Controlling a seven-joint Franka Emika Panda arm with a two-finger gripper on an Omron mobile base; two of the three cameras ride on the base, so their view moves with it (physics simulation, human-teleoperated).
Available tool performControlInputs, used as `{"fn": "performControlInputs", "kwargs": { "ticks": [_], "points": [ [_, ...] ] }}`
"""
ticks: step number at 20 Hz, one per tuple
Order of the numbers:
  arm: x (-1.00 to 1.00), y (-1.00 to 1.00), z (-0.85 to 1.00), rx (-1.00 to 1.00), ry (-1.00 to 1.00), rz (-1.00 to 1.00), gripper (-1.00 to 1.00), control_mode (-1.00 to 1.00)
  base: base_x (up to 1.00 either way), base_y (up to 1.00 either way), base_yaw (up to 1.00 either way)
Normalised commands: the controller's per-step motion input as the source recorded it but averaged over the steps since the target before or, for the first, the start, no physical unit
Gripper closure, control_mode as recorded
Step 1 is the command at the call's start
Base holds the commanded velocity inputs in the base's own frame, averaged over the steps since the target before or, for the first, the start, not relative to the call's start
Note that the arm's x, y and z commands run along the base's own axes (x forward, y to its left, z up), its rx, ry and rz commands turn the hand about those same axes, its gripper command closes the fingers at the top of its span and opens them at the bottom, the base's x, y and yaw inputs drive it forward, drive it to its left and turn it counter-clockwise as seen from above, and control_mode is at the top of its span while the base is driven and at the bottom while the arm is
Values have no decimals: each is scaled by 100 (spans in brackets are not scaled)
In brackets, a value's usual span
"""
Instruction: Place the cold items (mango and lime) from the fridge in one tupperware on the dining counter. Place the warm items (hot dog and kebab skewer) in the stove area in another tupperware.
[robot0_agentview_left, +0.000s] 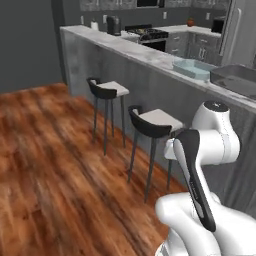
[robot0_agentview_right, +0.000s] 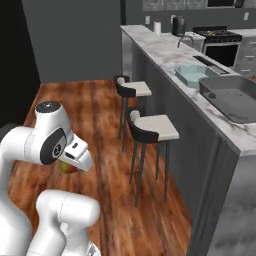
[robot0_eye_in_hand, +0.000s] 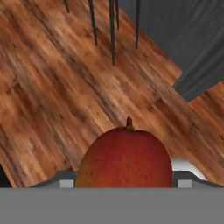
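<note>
The pale blue-green tray (robot0_agentview_right: 192, 75) and the dark grey tray (robot0_agentview_right: 232, 100) sit side by side on the tabletop (robot0_agentview_right: 165, 52); the gripper (robot0_eye_in_hand: 124, 186) grips the mango (robot0_eye_in_hand: 124, 159).

Both base views look forward from behind the arm, either side, sharing the long marble-topped surface (robot0_agentview_left: 150, 55) (robot0_agentview_right: 170, 50); hand view faces the floor closely.

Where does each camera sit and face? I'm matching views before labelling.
Left base view: behind the arm's left, facing the white marble dining counter; white arm lower right.
Right base view: behind its right, same counter; arm lower left.
Hand view: along the claw, down at wooden floor, red mango close.
Both base views share the pale blue-green eight-sided tray.
</note>
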Motion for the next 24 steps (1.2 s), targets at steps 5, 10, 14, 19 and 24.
{"fn": "performControlInputs", "kwargs": {
  "ticks": [5, 10, 14, 19, 24],
  "points": [
    [0, 0, 0, 0, 0, 0, 100, 100, 76, 100, -50],
    [0, 0, 0, 0, 0, 0, 100, 100, 69, 84, -63],
    [0, 0, 0, 0, 0, 0, 100, 100, 55, 74, -67],
    [0, 0, 0, 0, 0, 0, 100, 100, 58, 73, -67],
    [0, 0, 0, 0, 0, 0, 100, 100, 54, 67, -70]
  ]
}}
